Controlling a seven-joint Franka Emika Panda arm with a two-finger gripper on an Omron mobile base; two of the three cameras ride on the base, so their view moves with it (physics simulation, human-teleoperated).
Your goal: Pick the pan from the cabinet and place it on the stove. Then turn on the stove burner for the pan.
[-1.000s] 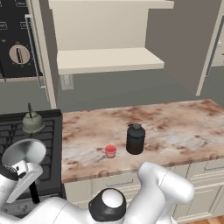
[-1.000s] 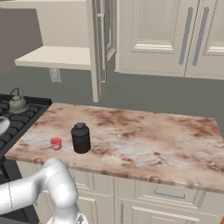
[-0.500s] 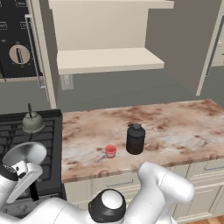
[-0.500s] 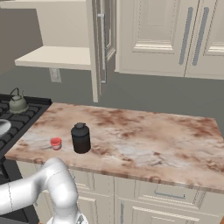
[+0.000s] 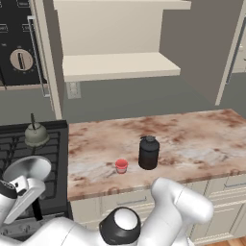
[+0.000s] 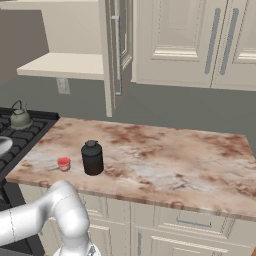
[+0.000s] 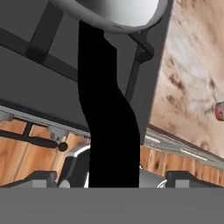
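Observation:
The silver pan (image 5: 26, 168) rests on the front right grate of the black stove (image 5: 19, 144), its bowl (image 7: 114, 9) at the top of the hand view. Its black handle (image 7: 107, 113) runs straight down between my fingers. My gripper (image 7: 113, 177) is open, one dark fingertip (image 7: 40, 178) well clear on each side of the handle. From the left base, the gripper (image 5: 30, 199) hangs over the stove's front edge at the handle's end. The cabinet (image 5: 120, 65) stands open above the counter, its shelf (image 6: 65, 65) bare and its door (image 6: 112, 50) swung out.
A small grey-green kettle (image 5: 36, 134) sits on the back right burner. On the marble counter (image 5: 192, 134) stand a black jar (image 5: 149, 153) and a small red cup (image 5: 121, 166). The stove's silvery front strip with knobs (image 7: 26, 124) lies just below the handle.
My jaws have opened off the pan handle. The pan stays where it is on the stove, and the arm has hardly moved.

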